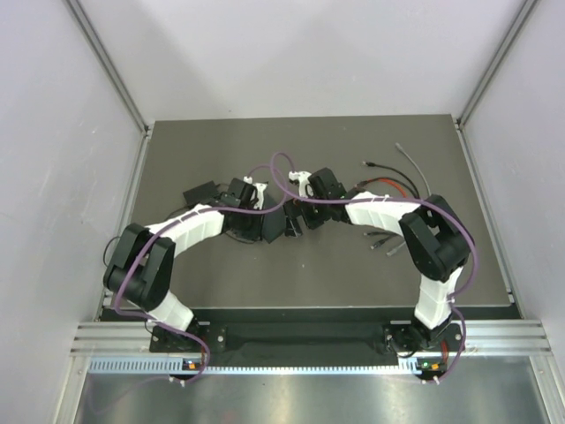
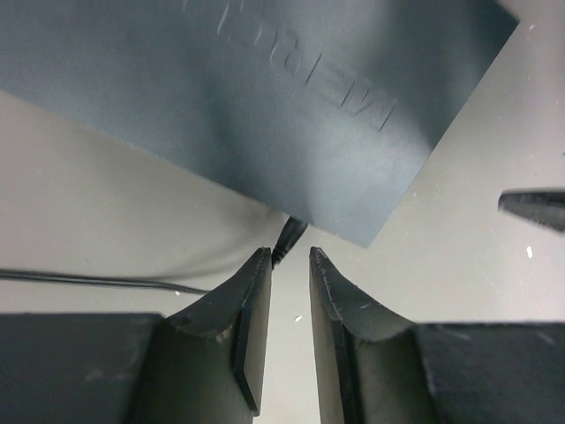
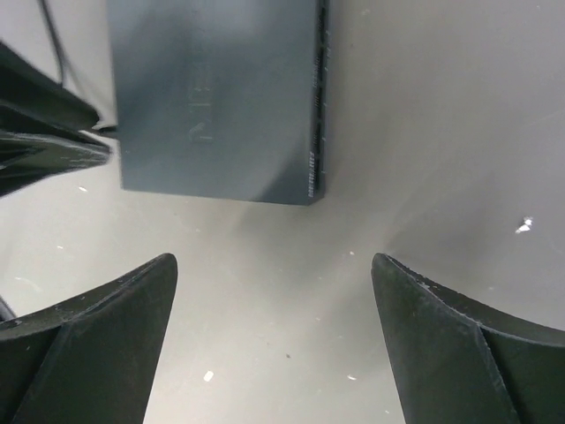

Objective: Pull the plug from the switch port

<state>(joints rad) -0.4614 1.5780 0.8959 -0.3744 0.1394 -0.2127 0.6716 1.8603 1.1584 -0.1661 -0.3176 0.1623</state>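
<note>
Jaws of left gripper (image 2: 290, 256) are standing narrowly apart, gripping nothing, fingertips just short of the plug (image 2: 289, 237) sitting in the switch (image 2: 265, 106) mid-tabletop (image 1: 353, 265). Both arms are reaching inward, elbows bent. Right gripper (image 3: 274, 261) is hovering released, spread wide, near the switch's corner, with bare tabletop around it.

We see the switch (image 2: 221, 115) cropped at the top edge. Its lettering (image 2: 349, 95) is unreadable, and the plug (image 2: 289, 238) is half hidden.

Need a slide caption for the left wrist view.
Left gripper, jaws narrowly apart, lined up on the plug at the edge of the switch.
</note>
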